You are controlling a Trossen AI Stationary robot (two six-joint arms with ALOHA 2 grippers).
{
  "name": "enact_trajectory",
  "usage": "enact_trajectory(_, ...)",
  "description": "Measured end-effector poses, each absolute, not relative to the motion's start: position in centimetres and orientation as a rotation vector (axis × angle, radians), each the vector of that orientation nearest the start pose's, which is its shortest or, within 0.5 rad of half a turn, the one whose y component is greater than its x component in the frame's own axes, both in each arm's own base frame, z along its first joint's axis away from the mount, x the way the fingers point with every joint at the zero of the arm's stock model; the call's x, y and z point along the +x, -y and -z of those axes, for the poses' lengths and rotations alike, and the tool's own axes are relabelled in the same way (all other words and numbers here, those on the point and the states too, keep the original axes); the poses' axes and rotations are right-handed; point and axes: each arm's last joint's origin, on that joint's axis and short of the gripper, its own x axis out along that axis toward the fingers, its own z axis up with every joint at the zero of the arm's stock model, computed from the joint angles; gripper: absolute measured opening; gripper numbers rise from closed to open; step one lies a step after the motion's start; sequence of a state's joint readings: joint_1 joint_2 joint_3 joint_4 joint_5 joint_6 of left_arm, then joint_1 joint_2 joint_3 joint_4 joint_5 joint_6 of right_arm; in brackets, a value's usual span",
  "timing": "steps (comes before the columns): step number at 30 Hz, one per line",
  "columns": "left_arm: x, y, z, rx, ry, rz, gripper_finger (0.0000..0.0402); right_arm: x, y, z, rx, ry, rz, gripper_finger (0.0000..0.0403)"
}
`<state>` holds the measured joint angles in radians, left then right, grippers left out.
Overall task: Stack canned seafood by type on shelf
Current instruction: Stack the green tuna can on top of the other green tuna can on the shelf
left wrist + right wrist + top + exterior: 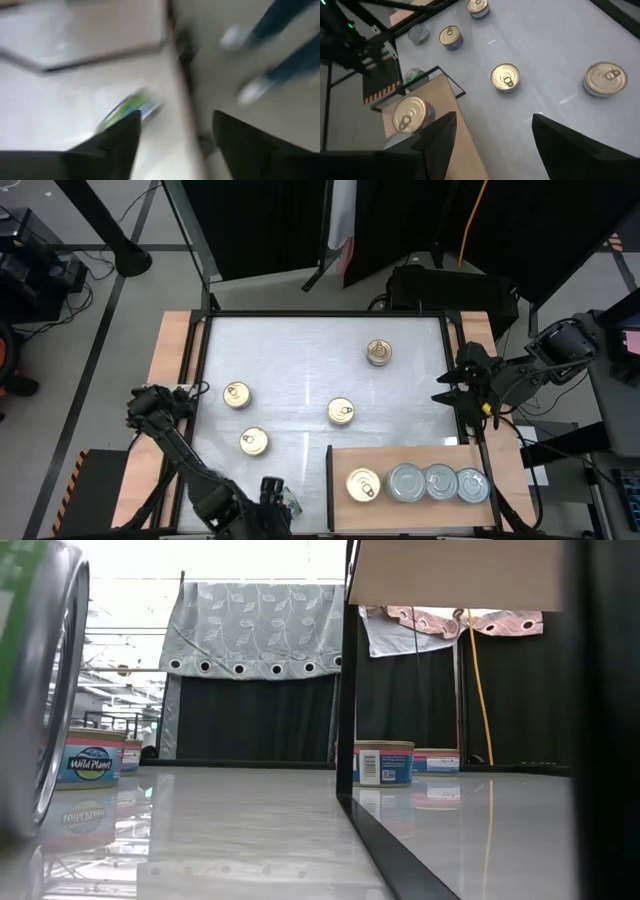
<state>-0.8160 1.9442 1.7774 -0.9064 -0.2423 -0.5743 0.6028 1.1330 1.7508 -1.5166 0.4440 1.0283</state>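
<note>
Four gold-topped cans lie loose and flat on the white table: (237,394), (253,442), (340,412), (379,352). On the shelf (430,455) at the near right, one gold can (363,485) and three silver cans (440,482) stand in a row. A green-labelled can (290,500) sits on its edge near the table's near edge, left of the shelf; it looms at the left of the low view (40,690). My left gripper (270,492) hovers open just beside it, nothing between its fingers (177,120). My right gripper (447,385) waits open at the table's right edge.
A dark metal frame (330,480) edges the shelf's left side and stands upright in the low view (346,690). Narrow wooden strips (175,380) flank the table. Open tabletop lies between the loose cans. A person's legs (280,30) show beyond the table.
</note>
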Motion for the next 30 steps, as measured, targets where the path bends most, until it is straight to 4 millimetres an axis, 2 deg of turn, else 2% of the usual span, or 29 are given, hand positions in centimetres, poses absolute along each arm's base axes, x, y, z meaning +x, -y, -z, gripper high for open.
enact_trajectory(2,28.7,28.4,-27.6,0.198,-1.109,0.221,0.0284,11.6,-6.5,-46.0,0.574,-0.748,0.276,0.0251)
enact_trajectory(4,29.1,26.9,-26.9,0.317,-1.161,0.231,0.0305,11.9,-6.7,-46.0,0.623,-0.734,0.289,0.0251)
enact_trajectory(8,30.4,24.5,-24.0,0.465,-1.254,0.352,0.0304,12.8,-7.3,-46.2,0.701,-0.698,0.282,0.0251)
enact_trajectory(12,31.0,23.4,-22.5,0.505,-1.276,0.542,0.0286,13.9,-8.0,-46.4,0.791,-0.655,0.271,0.0251)
enact_trajectory(18,31.4,21.4,-21.0,0.584,-1.32,0.601,0.0263,15.7,-9.4,-46.6,0.854,-0.604,0.234,0.0251)
enact_trajectory(22,31.9,20.8,-20.8,0.562,-1.318,0.661,0.0238,16.7,-10.1,-46.4,0.848,-0.6,0.227,0.0251)
enact_trajectory(30,32.1,19.3,-20.2,0.451,-1.399,0.638,0.014,17.6,-10.6,-45.8,0.797,-0.627,0.236,0.0251)
